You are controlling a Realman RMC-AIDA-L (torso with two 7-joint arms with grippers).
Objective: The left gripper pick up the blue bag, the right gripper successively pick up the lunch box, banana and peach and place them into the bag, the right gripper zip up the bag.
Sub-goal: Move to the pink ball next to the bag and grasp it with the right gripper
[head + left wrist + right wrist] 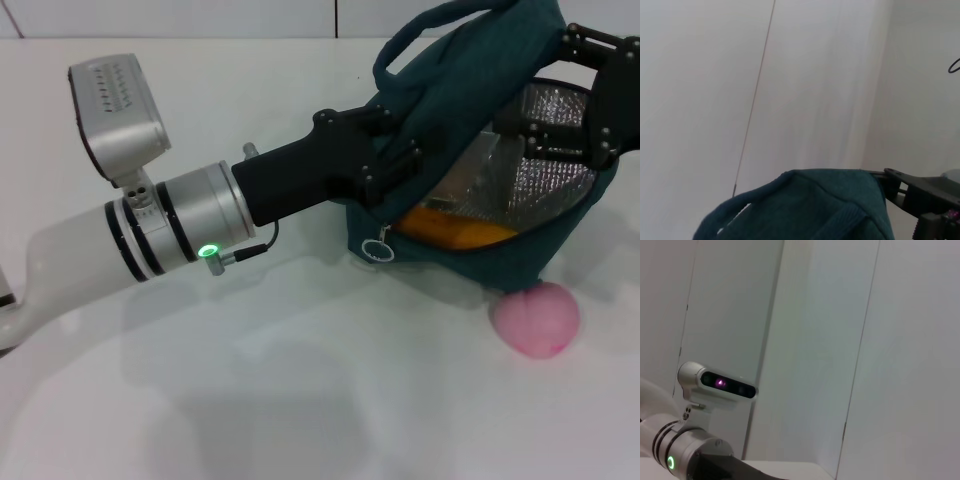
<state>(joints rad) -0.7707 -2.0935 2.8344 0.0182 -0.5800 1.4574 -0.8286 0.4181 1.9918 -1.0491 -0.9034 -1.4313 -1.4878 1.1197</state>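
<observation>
The blue bag (455, 110) lies on the white table with its mouth wide and the silver lining showing. My left gripper (392, 160) is closing on the bag's near rim, holding it up. Inside lies the banana (455, 228), and behind it a clear part of the lunch box (468, 182) shows. My right gripper (545, 95) hangs open at the bag's mouth with nothing in it. The peach (537, 318) rests on the table just in front of the bag. In the left wrist view I see bag fabric (810, 210) and the right gripper (920, 197) beyond it.
The zipper's ring pull (378, 246) hangs at the bag's near corner. The left arm's silver wrist (180, 225) and camera block (115, 105) reach across the table's left half. White wall panels stand behind the table. The right wrist view shows the left wrist (680, 455).
</observation>
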